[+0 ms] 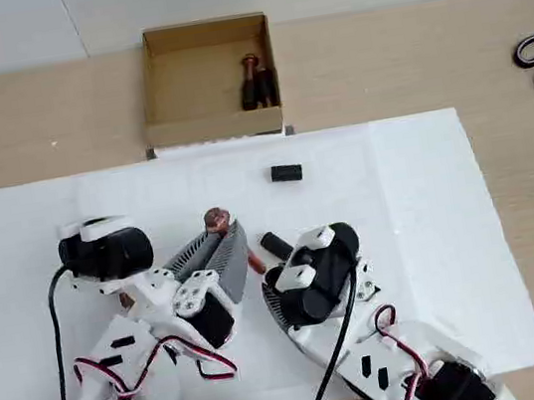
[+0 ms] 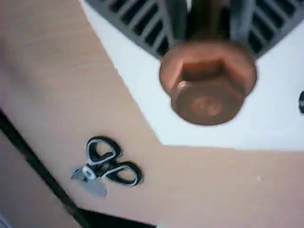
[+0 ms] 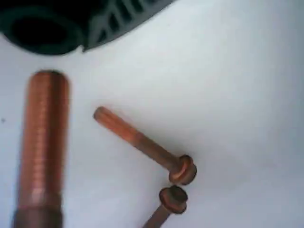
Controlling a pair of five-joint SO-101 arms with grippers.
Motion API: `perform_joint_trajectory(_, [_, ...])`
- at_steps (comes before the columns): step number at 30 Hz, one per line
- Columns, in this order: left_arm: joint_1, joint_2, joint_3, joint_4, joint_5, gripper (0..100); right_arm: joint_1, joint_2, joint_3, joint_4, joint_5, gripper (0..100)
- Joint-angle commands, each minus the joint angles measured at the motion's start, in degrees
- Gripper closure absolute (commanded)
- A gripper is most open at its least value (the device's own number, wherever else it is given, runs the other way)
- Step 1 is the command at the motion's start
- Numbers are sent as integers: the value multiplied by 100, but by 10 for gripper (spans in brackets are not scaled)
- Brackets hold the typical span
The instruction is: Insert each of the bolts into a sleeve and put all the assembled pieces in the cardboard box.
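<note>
Left gripper [image 1: 219,233] is clamped on a bolt [image 2: 207,83], head past the fingertips. Right gripper [image 1: 284,258] holds a black sleeve [image 1: 274,245] near it. Spare sleeve [image 1: 286,173] and two loose bolts [image 3: 142,142] lie on the white sheet [image 1: 433,235]. Assembled pieces [image 1: 256,83] sit in the cardboard box [image 1: 157,86].

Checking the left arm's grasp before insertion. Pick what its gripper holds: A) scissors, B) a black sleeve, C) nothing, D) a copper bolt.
D: the left gripper is shut on the copper bolt, whose hex head juts out toward the left wrist camera.
</note>
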Motion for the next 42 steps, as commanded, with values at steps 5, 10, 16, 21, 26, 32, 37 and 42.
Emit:
perform_joint_trajectory(5, [141,-53,-22,-308,-9,994,57,-48,-18,-163,-114,996])
perform_joint_trajectory(10, [343,-53,-22,-308,-9,994,57,-48,-18,-233,-114,996])
perform_joint_trajectory(16, [352,-53,22,-281,-9,994,57,-40,-18,-338,-97,996])
perform_joint_trajectory(21, [360,-53,145,0,-9,994,57,-40,-44,-330,-88,996])
perform_joint_trajectory(26, [519,-53,119,220,-18,994,57,-40,-53,-330,-88,996])
perform_joint_trajectory(32, [879,-53,119,571,-35,994,57,-48,-62,-330,79,996])
perform_joint_trajectory(37, [1073,-53,136,914,-387,994,75,-48,-167,-330,193,996])
perform_joint_trajectory(42, [1213,-44,145,1363,-615,994,75,-48,-246,-330,193,996])
